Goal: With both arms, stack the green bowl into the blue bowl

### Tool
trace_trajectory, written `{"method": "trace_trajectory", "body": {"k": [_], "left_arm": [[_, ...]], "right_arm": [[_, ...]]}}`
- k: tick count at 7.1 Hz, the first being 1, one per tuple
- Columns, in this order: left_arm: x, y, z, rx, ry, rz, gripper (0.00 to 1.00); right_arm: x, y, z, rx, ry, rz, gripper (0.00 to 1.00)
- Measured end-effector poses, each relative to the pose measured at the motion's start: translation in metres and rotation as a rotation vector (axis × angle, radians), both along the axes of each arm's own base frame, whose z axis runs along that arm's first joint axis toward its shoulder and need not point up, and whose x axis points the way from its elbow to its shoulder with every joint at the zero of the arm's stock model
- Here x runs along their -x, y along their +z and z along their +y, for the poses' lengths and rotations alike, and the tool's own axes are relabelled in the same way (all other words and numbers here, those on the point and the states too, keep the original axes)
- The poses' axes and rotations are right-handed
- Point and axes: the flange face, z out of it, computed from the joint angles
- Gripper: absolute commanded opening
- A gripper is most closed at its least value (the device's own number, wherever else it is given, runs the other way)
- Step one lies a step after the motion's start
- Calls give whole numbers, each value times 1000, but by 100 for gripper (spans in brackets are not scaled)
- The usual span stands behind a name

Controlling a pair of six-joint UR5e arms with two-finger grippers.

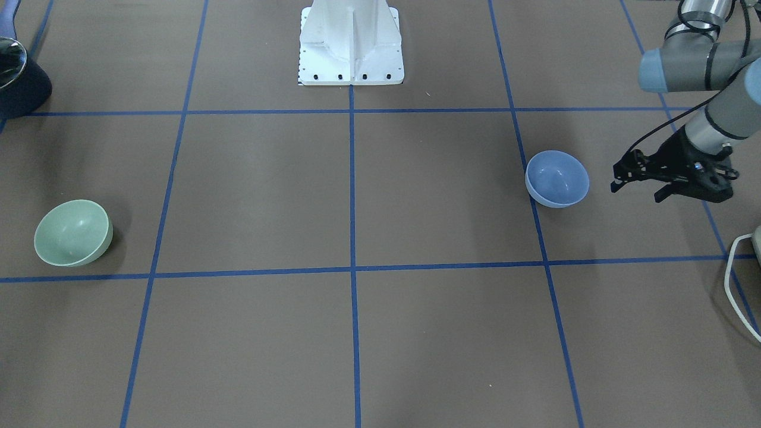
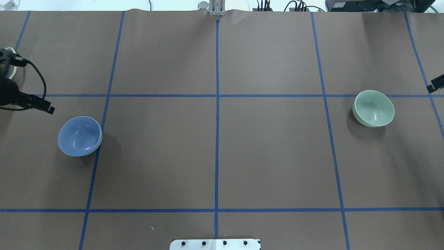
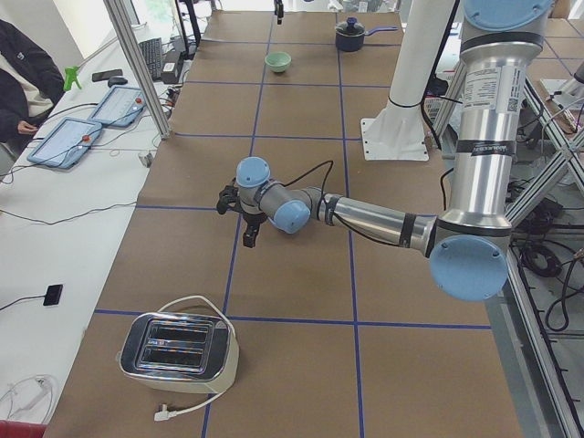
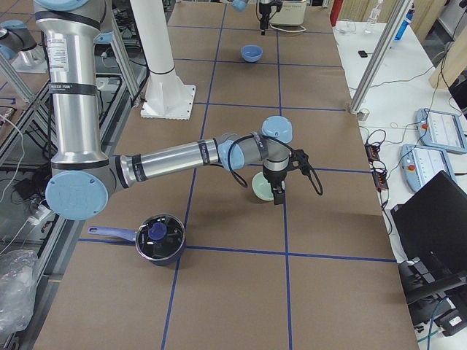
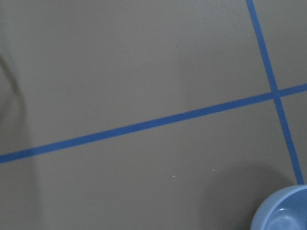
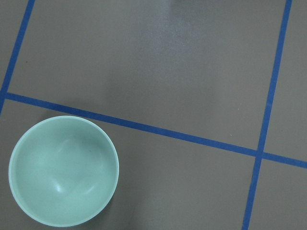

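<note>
The green bowl (image 1: pixel 73 232) sits upright on the brown counter (image 1: pixel 267 190) on the robot's right side, near a crossing of blue tape lines (image 1: pixel 352 178). It is well apart from the blue bowl (image 1: pixel 557 178), which stands upright on the left side. The left arm (image 1: pixel 710 122) reaches in low; the left jaws are spread and hover just beside the blue bowl on its outer side, not touching it. The right arm (image 4: pixel 175 157) holds the right jaws above the counter close by the green bowl; they are spread. A toaster (image 3: pixel 180 351) stands at the left end and a dark lidded pot (image 4: pixel 159 239) at the right.
</note>
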Motion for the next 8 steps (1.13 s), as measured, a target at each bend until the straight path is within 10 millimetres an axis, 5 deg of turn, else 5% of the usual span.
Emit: {"method": "trace_trajectory", "body": {"k": [1,3,4,8], "left_arm": [[-28,-1,10,-16,18,-11,76],[-52,4,18,-20,46,-25,7],[-57,3,18,-20,50,-24,0],[-59,-22,20,-46,55,12,0]], "right_arm": [[1,0,0,0,-1,0,100],[1,2,0,2,-1,1,100],[1,4,-1,5,-1,1,100],[2,4,-1,5,-1,1,100]]}}
